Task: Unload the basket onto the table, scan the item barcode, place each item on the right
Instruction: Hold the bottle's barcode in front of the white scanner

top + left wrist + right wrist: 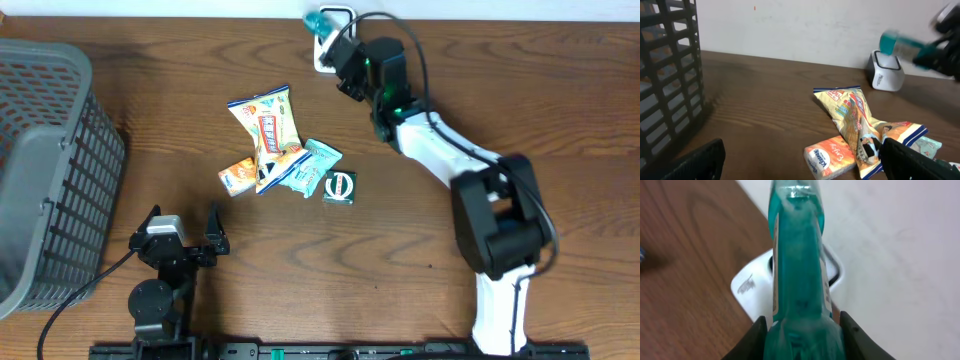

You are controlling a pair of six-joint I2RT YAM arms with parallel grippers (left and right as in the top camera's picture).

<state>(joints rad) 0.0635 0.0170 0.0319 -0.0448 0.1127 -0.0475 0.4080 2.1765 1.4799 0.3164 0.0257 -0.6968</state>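
Looking from the left, I see a grey basket (pixel 40 150) at the left edge of the bench. Near it, by the front edge, the left arm (pixel 160 290) waits with its jaws wide apart and nothing in them.

In the middle of the bench lies a little heap of snacks: a yellow packet (pixel 268 120), an orange packet (pixel 238 177), a pale blue packet (pixel 315 165) and a small dark green box (pixel 340 187), all bunched close together.

At the far edge stands the white scanner (pixel 885 72). The right arm (pixel 440 150) reaches over to it, and its jaws are clamped on a teal bottle (pixel 797 255), held right above the scanner. I cannot tell if the two touch.

I think the bottle could slip, because it looks smooth and the jaws hold only its bottom end. The barcode might face away from the scanner, so nothing gets read. If the arm dips too low, the bottle could bump the scanner and knock it askew.
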